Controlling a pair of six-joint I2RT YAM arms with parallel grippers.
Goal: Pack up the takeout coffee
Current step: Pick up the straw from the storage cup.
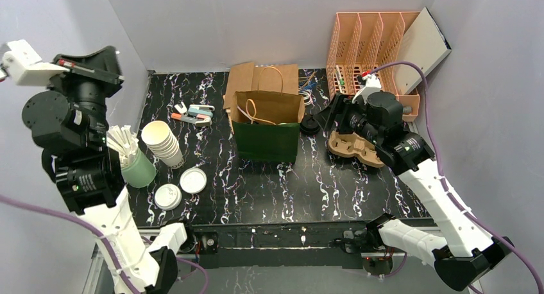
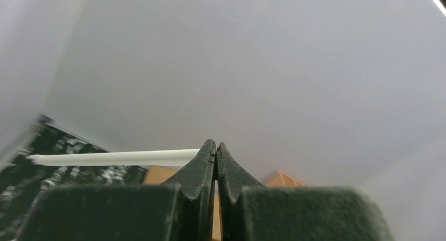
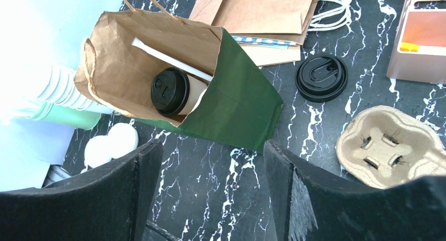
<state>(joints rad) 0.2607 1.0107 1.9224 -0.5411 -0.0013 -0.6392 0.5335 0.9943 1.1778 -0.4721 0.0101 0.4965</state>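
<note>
A green-and-brown paper bag stands open in the middle of the table. In the right wrist view a coffee cup with a black lid sits inside the bag, and a white straw leans against its back wall. My right gripper hangs open and empty above the table, in front of and to the right of the bag. My left gripper is raised high at the far left. It is shut on the end of a second white straw that sticks out sideways in the air.
A loose black lid and a pulp cup carrier lie right of the bag. At the left stand a stack of paper cups, a green cup of straws and two white lids. Flat bags and an orange file rack fill the back.
</note>
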